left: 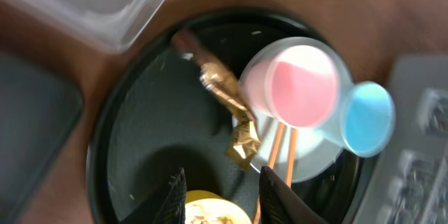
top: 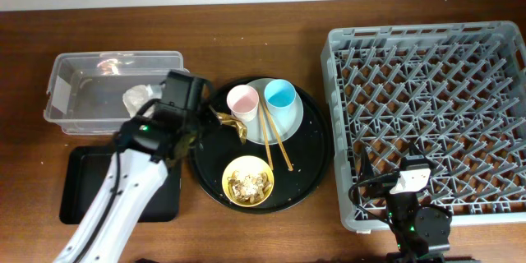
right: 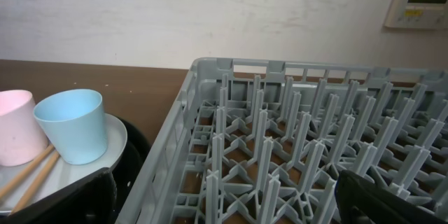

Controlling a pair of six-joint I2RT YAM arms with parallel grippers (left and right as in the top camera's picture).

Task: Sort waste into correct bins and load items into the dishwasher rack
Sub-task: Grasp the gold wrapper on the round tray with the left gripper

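My left gripper (top: pixel 200 125) (left: pixel 220 194) is partly open and empty, low over the left side of the round black tray, just short of the twisted gold-brown wrapper (top: pixel 230 123) (left: pixel 225 94). The pink cup (top: pixel 242 101) (left: pixel 301 84), blue cup (top: pixel 279 94) (left: pixel 367 119) and chopsticks (top: pixel 275 140) (left: pixel 280 150) rest on the pale plate (top: pixel 293 119). The yellow bowl (top: pixel 248 181) (left: pixel 213 211) holds beige food scraps. A crumpled white tissue (top: pixel 138 97) lies in the clear tub (top: pixel 74 78). My right gripper (top: pixel 407 177) (right: pixel 224 203) is open and empty over the front edge of the grey rack (top: pixel 427 90) (right: pixel 294 133).
The large round black tray (top: pixel 308 168) carries the plate, bowl and wrapper between the tub and the rack. The shallow black rectangular tray (top: pixel 82 185) lies at the front left, partly under my left arm. The right wrist view shows the blue cup (right: pixel 72 124) left of the rack wall.
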